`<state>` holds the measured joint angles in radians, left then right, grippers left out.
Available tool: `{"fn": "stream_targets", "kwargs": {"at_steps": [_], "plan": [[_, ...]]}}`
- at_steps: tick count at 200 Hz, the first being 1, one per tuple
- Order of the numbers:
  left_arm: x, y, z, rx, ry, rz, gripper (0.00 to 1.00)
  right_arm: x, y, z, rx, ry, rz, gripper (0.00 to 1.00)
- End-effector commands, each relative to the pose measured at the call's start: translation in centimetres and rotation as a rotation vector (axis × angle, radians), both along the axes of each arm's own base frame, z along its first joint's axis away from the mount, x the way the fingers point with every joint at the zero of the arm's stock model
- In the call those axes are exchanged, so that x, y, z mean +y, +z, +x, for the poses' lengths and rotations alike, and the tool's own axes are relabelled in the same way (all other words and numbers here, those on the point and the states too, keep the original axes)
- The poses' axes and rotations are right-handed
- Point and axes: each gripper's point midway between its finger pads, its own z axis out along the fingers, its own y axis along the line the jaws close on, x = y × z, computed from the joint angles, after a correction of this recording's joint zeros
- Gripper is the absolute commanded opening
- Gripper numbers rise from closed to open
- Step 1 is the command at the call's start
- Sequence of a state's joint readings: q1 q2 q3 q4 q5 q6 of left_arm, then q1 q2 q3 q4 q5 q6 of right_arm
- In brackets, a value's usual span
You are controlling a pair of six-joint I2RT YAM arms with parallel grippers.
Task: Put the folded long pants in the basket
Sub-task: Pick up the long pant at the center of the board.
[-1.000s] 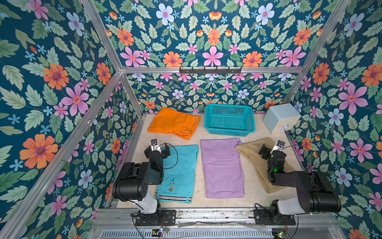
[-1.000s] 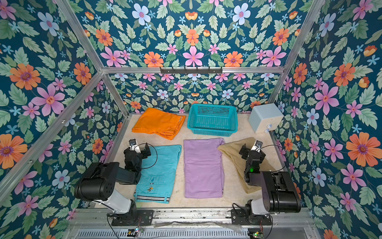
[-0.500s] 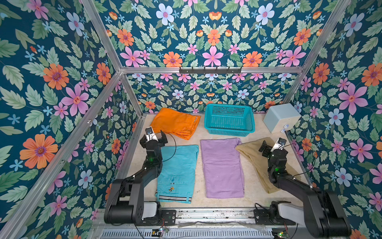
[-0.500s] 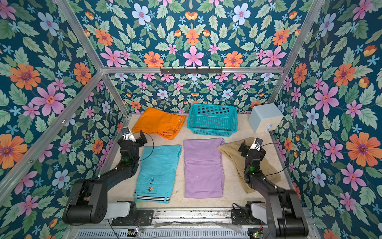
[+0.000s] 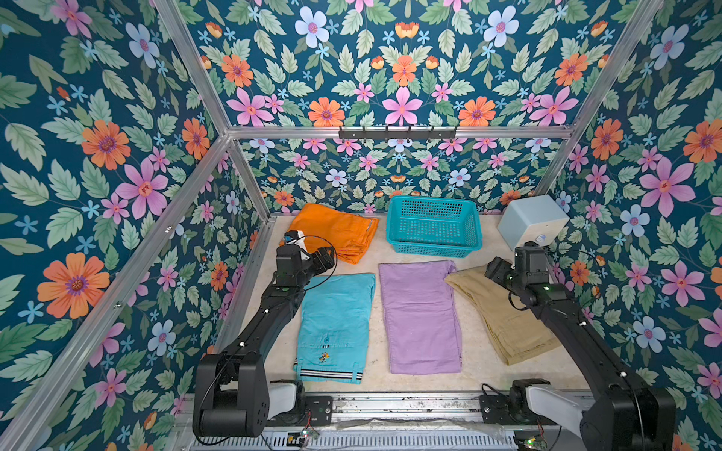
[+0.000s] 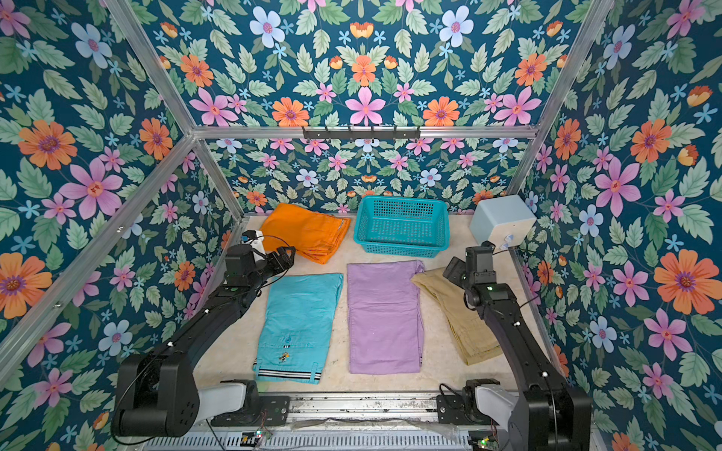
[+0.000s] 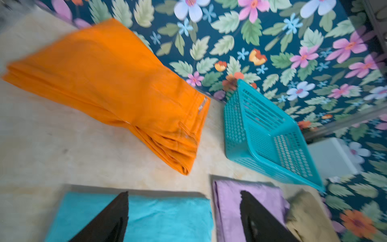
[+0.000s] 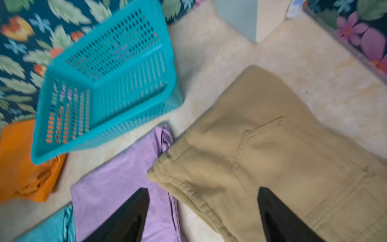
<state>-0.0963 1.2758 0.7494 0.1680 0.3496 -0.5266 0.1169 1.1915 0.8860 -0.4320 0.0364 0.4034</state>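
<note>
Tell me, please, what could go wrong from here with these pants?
The tan pants touch the lilac pants at a corner, so the open right gripper may drag both. The orange pants lie in several layers; the left gripper might lift only some. The basket looks snug, so cloth may overhang.

both top views look down from high (nearly identical); close wrist views share the basket (image 7: 234,130).

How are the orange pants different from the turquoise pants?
The orange pants are folded into a thick short bundle; the turquoise pants lie long and flat. The turquoise pants show a striped waistband and small emblem; the orange pants show neither. Both lie outside the basket.
</note>
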Motion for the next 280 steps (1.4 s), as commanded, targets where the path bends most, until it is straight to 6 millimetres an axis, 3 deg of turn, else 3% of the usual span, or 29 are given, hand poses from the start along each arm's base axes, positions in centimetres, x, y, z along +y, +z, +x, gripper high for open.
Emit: {"fn": "stream_targets", "kwargs": {"at_steps": [1, 21, 53, 86, 154, 174, 206, 226, 231, 260, 280], "plan": [[-3.3, -1.2, -2.1, 0.097, -0.154, -0.079, 0.85, 1.6, -3.8, -2.8, 0.23, 0.163, -0.049, 0.89], [-5.0, -1.9, -3.2, 0.141, -0.213, -0.041, 0.85, 3.5, -6.1, -3.4, 0.31, 0.345, -0.138, 0.92], [-6.8, -1.9, -4.1, 0.157, -0.268, -0.004, 0.86, 4.8, -8.1, -3.9, 0.375, 0.584, -0.325, 0.96], [-7.3, -1.9, -4.3, 0.159, -0.283, 0.007, 0.87, 2.9, -9.1, -2.8, 0.431, 0.616, -0.496, 0.98], [-9.3, -2.7, -5.0, 0.183, -0.343, 0.008, 0.85, 2.2, -13.2, -0.4, 0.565, 0.723, -0.622, 0.97], [-9.5, -3.0, -5.1, 0.191, -0.347, 0.008, 0.84, 2.7, -13.7, 0.1, 0.554, 0.746, -0.611, 0.83], [-10.4, -3.3, -5.3, 0.196, -0.37, -0.029, 0.84, 4.2, -13.1, 0.0, 0.474, 0.769, -0.538, 0.39], [-10.7, -3.4, -5.5, 0.206, -0.378, -0.057, 0.84, 5.1, -11.8, -0.6, 0.415, 0.776, -0.481, 0.06], [-10.7, -3.4, -5.5, 0.209, -0.375, -0.063, 0.83, 5.3, -10.4, -0.5, 0.367, 0.767, -0.472, 0.0], [-11.1, -3.2, -5.8, 0.238, -0.373, -0.124, 0.83, 7.2, -7.0, -1.6, 0.169, 0.794, -0.404, 0.0], [-11.8, -3.4, -5.8, 0.287, -0.377, -0.184, 0.82, 11.3, -5.4, -4.7, -0.021, 1.013, -0.392, 0.0]]}}
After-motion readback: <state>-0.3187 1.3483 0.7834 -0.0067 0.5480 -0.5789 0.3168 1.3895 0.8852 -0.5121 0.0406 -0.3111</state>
